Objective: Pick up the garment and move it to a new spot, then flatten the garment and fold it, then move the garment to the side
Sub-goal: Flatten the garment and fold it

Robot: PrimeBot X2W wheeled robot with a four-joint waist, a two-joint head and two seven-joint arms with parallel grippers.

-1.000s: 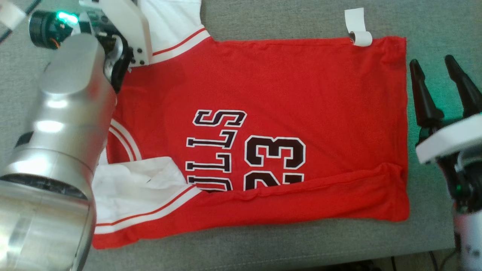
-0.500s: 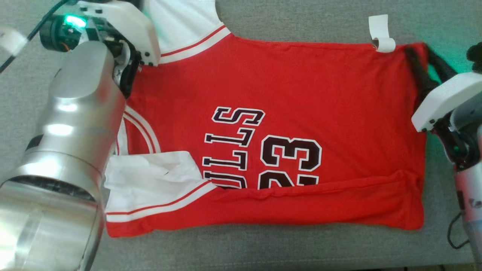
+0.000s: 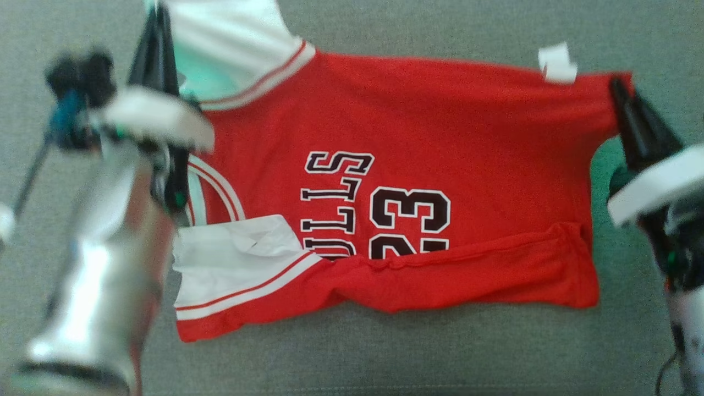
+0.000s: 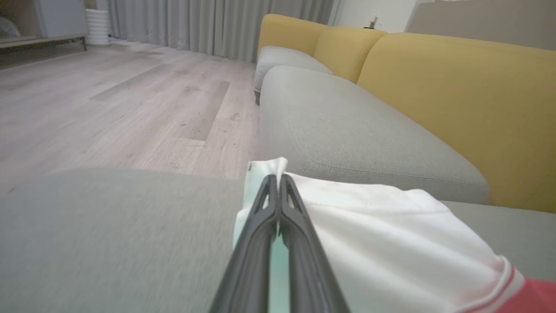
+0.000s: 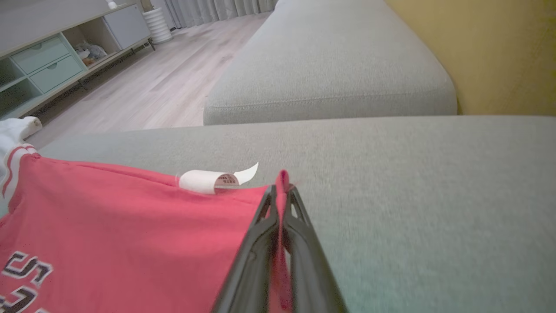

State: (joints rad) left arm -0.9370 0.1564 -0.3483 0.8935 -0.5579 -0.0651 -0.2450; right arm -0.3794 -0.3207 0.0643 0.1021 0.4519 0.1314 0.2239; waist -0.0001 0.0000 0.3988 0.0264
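The garment (image 3: 418,137) is a red jersey with white sleeves and black lettering, spread on the grey sofa cushion (image 3: 385,357). My left gripper (image 3: 157,25) is shut on the white sleeve at the upper left; in the left wrist view its fingers (image 4: 278,187) pinch the sleeve's white edge (image 4: 391,234). My right gripper (image 3: 619,88) is shut on the red hem corner at the upper right, and the right wrist view shows red cloth (image 5: 130,217) caught between its tips (image 5: 281,188). The near edge is folded over.
A white paper label (image 3: 556,63) hangs at the garment's far hem, also seen as the curled label (image 5: 213,180). Yellow backrests (image 4: 456,100) rise behind the grey seats. Wooden floor (image 4: 108,108) and a cabinet with drawers (image 5: 47,65) lie beyond the sofa.
My right gripper reached the hem corner and shut on it. The left arm rose and drew back with the sleeve, and the garment's far edge lifted. The head view has shifted.
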